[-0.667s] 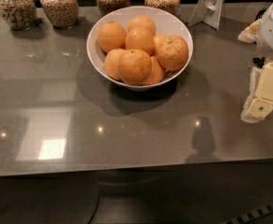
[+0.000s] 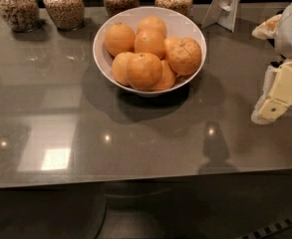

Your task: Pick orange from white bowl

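The white bowl (image 2: 105,54) stands on the grey counter at the back centre, filled with several oranges. The orange (image 2: 185,56) with crossing crease lines lies at the bowl's right side, against the rim. Smooth-skinned oranges fill the rest, one large one (image 2: 143,70) at the front. My gripper (image 2: 272,106) hangs at the right edge of the view, to the right of the bowl and apart from it, above the counter. It holds nothing that I can see.
Several glass jars of grains and nuts (image 2: 64,6) line the back edge of the counter. A white stand (image 2: 225,4) sits at the back right. The counter's front edge (image 2: 135,180) runs across the lower part of the view.
My gripper has shifted slightly at the right edge. The bowl and oranges have not moved.
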Action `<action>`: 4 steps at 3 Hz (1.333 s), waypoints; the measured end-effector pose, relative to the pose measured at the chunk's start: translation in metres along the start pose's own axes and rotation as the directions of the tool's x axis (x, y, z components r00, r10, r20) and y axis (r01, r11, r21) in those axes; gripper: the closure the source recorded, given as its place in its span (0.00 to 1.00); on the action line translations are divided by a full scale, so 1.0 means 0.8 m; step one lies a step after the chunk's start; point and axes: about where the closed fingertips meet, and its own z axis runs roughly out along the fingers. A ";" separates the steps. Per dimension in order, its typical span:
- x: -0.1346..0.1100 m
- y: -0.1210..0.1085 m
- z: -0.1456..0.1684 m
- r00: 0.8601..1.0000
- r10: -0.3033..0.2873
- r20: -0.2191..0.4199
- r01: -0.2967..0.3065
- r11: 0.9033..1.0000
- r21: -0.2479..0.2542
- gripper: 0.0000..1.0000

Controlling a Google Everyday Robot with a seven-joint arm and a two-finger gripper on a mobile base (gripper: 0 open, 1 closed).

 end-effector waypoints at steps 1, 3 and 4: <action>-0.035 -0.027 0.001 0.983 -0.008 0.185 0.000 0.999 0.044 0.00; -0.098 -0.085 0.016 0.913 0.083 0.400 -0.127 0.988 0.087 0.00; -0.098 -0.085 0.016 0.913 0.083 0.400 -0.128 0.988 0.087 0.00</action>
